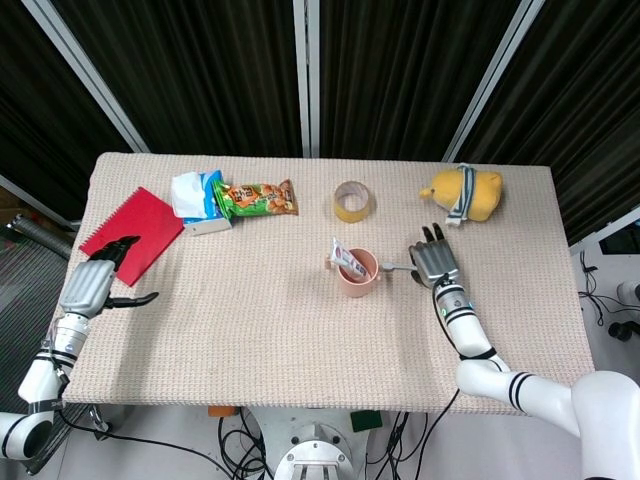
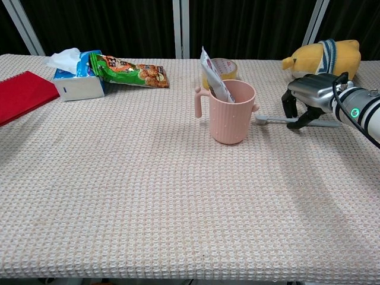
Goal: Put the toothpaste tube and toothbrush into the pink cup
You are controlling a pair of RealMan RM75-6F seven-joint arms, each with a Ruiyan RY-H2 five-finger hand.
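Reaching for the toothbrush [image 2: 284,120] lying flat just right of the pink cup [image 2: 231,111]
Head view: toothpaste tube [image 1: 346,258] already in the cup; left hand [image 1: 92,283] far left of it, holding nothing. Chest view: right hand [image 2: 309,98] arches over the handle, grasp unclear; a shallow pinch may slip, or nudge the cup

Left hand [image 1: 97,281]: at 9 o'clock by the table's edge, fingers apart, holding nothing.
Left arm: runs down to 7 o'clock.
Right hand [image 2: 309,95]: at 3 o'clock, palm down, fingers [image 2: 288,107] curled to the surface; grasp unclear.
Right arm: from 5 o'clock.
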